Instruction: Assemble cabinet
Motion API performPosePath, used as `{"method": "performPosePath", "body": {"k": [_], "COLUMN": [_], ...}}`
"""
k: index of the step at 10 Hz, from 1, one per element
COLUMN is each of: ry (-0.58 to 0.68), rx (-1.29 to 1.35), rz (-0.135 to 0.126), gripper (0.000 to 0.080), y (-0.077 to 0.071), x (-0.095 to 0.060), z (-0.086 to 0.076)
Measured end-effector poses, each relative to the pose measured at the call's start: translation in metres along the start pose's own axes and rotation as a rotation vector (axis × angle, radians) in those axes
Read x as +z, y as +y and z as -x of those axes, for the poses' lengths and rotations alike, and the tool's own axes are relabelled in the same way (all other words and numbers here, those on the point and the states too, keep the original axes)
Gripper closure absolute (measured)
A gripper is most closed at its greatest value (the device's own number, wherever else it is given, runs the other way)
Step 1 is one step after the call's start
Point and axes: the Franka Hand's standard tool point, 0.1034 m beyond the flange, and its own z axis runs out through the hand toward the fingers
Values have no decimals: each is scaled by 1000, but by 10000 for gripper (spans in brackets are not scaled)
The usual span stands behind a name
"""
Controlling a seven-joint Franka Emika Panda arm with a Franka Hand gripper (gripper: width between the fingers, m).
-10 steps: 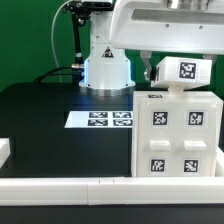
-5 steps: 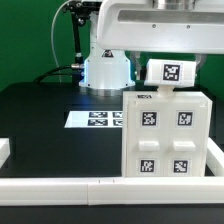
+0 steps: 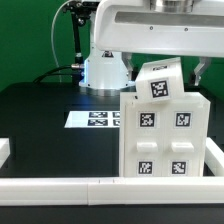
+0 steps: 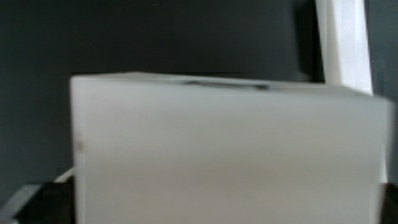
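The cabinet (image 3: pixel 163 135) stands at the lower right of the exterior view, a tall white plastic box with four square tags on the face turned to the camera, resting on the black table (image 3: pixel 50 125) just inside the white rail (image 3: pixel 60 184) along the bottom edge. A smaller white tagged block (image 3: pixel 160 80) sits tilted at the cabinet's top edge, right under the arm. The marker board (image 3: pixel 95 119) lies flat on the table at centre, just beside the cabinet's left side. The gripper's fingers show below the arm's white housing (image 3: pixel 150 25), spread open around the tilted block, and the wrist view shows a blurred white face (image 4: pixel 214 150) filling the lower part of the frame. The cabinet looks rigid, hollow and fairly light for its bulk, with smooth, probably slippery walls; it seems far too wide to span, so a thin wall or top edge is likely the best hold, or it can be pushed low down to avoid tipping.
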Motion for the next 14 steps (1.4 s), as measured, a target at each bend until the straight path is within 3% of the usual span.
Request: {"method": "performPosePath", "body": {"k": [3,7,10,13,14], "ry": [-5,5,130,101,-8], "rx": [15,14,33,42,51], "rz": [-6,-6,-27,-23,-1], "gripper": [5,2,2,2,2], "y": [3,2,-11,-10,-3], "x": [-17,-17,-29,-27,-24], "z": [-5,-7,-25,-21,-15]}}
